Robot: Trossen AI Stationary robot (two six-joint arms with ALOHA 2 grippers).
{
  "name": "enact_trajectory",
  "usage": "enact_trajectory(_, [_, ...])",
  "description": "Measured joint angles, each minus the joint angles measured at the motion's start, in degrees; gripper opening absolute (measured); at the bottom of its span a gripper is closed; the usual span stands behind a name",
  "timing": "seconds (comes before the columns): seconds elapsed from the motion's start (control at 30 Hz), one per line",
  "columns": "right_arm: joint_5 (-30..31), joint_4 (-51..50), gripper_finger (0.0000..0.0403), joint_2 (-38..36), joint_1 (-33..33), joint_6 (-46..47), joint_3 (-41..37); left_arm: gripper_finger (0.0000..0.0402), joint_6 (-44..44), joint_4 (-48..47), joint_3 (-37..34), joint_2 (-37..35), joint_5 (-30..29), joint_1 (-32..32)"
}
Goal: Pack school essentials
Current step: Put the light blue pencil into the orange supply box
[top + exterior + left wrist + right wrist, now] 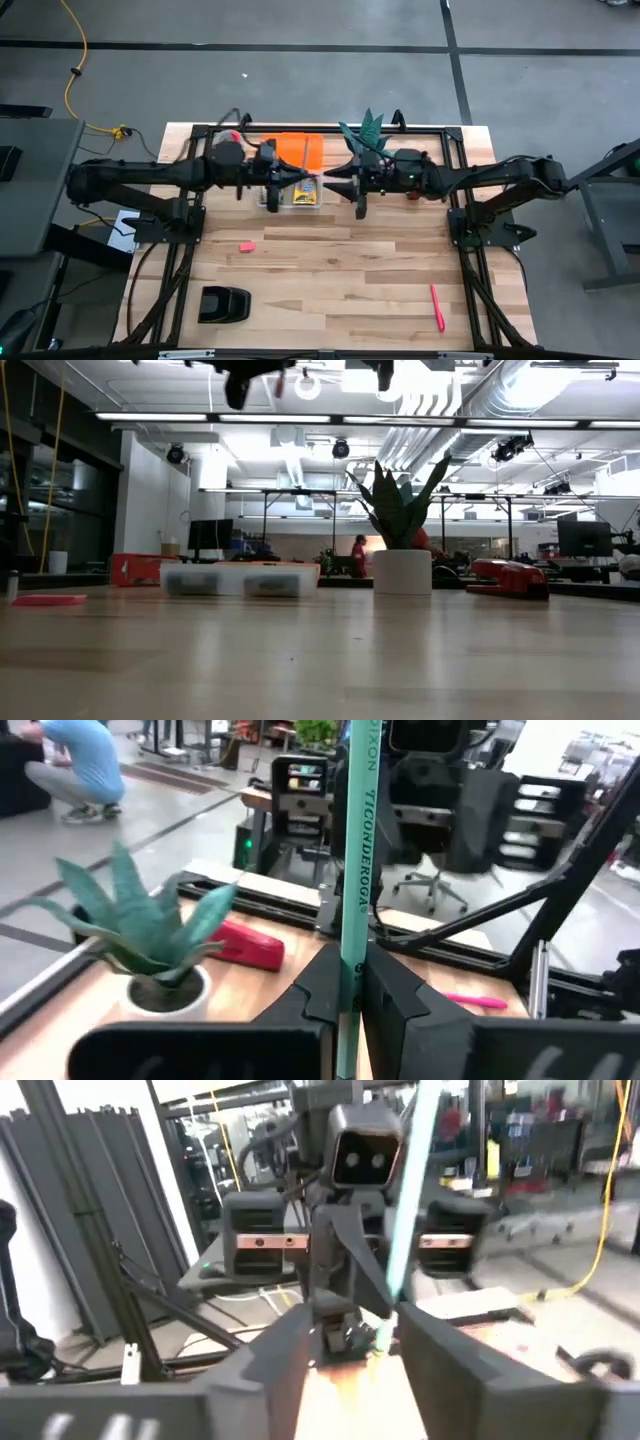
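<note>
A teal pencil [355, 850] stands upright in the air between my two grippers, above the middle of the table's far half. My left gripper [352, 970] is shut on it and shows in the high view [308, 184] over a clear bin [285, 198]. A yellow crayon box [308, 191] lies in that bin. Facing it, my right gripper [350, 1330] [340, 186] is open, with the pencil [405, 1210] just beyond its fingertips. A pink pen [437, 307] and a pink eraser [247, 246] lie on the table. My left gripper pinches the pencil's lower shaft [350, 982] between its two fingers. The fingers lie level, come from the table's left and cross the pencil. The pencil stands upright, clear of the table, most of it above the fingers and a short end below. Whether my right gripper touches the pencil, I cannot tell.
A potted plant [365, 130] stands at the far edge, right of an orange flat thing [298, 150]. A red stapler sits beside the plant. A black object [223, 303] rests near the front left. Bare wood lies in the middle and near part.
</note>
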Motion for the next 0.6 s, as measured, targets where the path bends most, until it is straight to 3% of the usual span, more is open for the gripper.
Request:
enact_trajectory(0.2, [0.26,-6.03,0.0193,-6.63,-0.13,-4.92,0.00,0.0007,3.01,-7.39,0.00,-10.02,-1.12,0.78])
enact_trajectory(0.6, [0.24,-14.74,0.0197,-11.16,-0.11,-2.36,0.00,0.0007,0.51,-3.61,-10.87,-22.83,-8.18,-5.14])
